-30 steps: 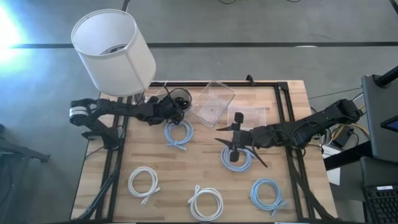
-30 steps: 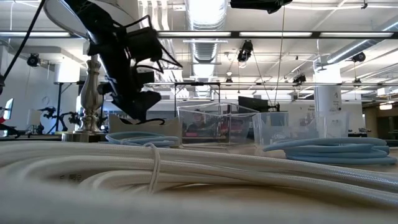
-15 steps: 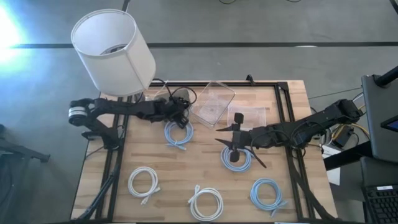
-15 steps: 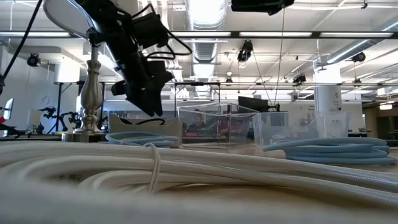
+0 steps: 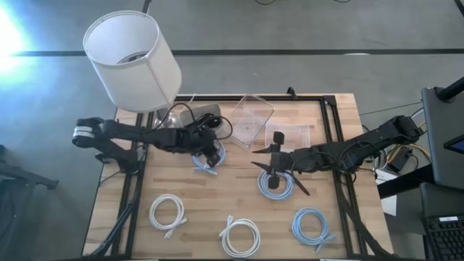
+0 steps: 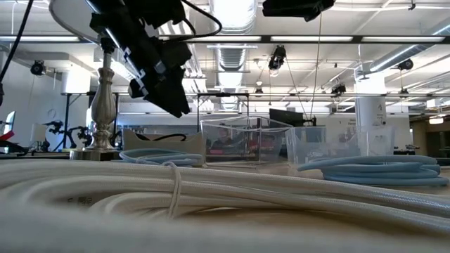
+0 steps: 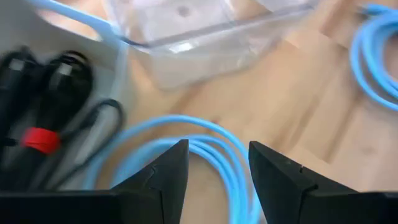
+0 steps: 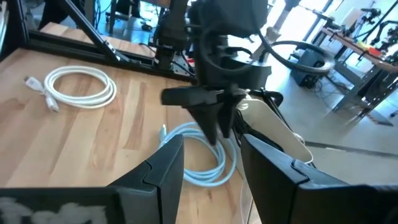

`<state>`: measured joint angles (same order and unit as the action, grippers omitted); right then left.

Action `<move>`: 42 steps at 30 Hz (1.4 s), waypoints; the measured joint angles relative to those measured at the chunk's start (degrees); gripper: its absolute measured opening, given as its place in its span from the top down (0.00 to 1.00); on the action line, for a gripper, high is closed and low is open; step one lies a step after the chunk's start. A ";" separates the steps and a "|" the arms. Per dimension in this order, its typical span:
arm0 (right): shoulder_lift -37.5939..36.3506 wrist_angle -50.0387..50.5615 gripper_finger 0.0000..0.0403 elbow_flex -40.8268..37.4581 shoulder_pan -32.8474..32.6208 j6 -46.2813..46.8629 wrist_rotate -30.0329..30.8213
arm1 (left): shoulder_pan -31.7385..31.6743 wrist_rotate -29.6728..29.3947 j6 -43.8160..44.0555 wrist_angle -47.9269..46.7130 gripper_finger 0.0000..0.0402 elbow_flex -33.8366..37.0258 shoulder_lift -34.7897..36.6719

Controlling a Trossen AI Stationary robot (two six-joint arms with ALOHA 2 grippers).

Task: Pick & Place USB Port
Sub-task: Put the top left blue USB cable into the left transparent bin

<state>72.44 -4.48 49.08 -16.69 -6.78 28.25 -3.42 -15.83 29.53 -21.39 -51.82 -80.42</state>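
Several coiled USB cables lie flat on the wooden table [image 5: 330, 109]. My left gripper [image 5: 212, 151] hangs open over one light-blue coil [image 5: 209, 161], clear of it; in its wrist view the two fingers [image 7: 217, 149] stand apart above the coil's strands [image 7: 211, 146] with nothing between them. My right gripper [image 5: 267, 168] waits open above a second light-blue coil [image 5: 276, 185], nearly level and facing the left gripper [image 8: 214, 130]. Nothing sits between its fingers [image 8: 208, 162].
Two clear plastic boxes [image 5: 248, 117] [image 5: 293, 134] stand at the back middle. A lamp with a white shade [image 5: 132, 58] and a black cord stands at the back left. Two white coils [image 5: 167, 214] [image 5: 240, 235] and a blue one [image 5: 312, 225] lie along the near edge.
My left gripper has swung from beside the lamp base toward the table's right and near edges. It now stands over the blue coil, has risen a little and has tipped more steeply downward. Its fingers keep the same gap.
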 joint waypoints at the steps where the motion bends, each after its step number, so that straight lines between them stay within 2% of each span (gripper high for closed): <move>1: 0.00 -0.01 0.61 0.00 0.02 0.37 0.00 | 0.63 0.64 0.52 0.04 0.58 0.16 -0.02; 14: 0.00 -0.01 0.62 0.00 0.02 2.35 0.00 | 4.37 3.85 4.96 0.84 0.58 3.60 -2.61; 22: 0.00 0.05 0.64 0.00 0.01 2.34 0.00 | 4.74 7.62 2.12 8.90 0.58 6.25 -7.17; 38: 0.00 1.29 0.66 0.00 0.02 2.31 0.00 | 4.71 6.64 0.03 9.20 0.58 6.67 -13.23; 42: 0.00 1.28 0.65 0.00 0.00 2.31 0.00 | 4.72 6.32 -0.06 9.27 0.61 6.67 -13.91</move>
<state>72.44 -3.20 49.08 -16.69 -4.47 28.25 1.30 -9.51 29.48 -12.12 -45.15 -94.33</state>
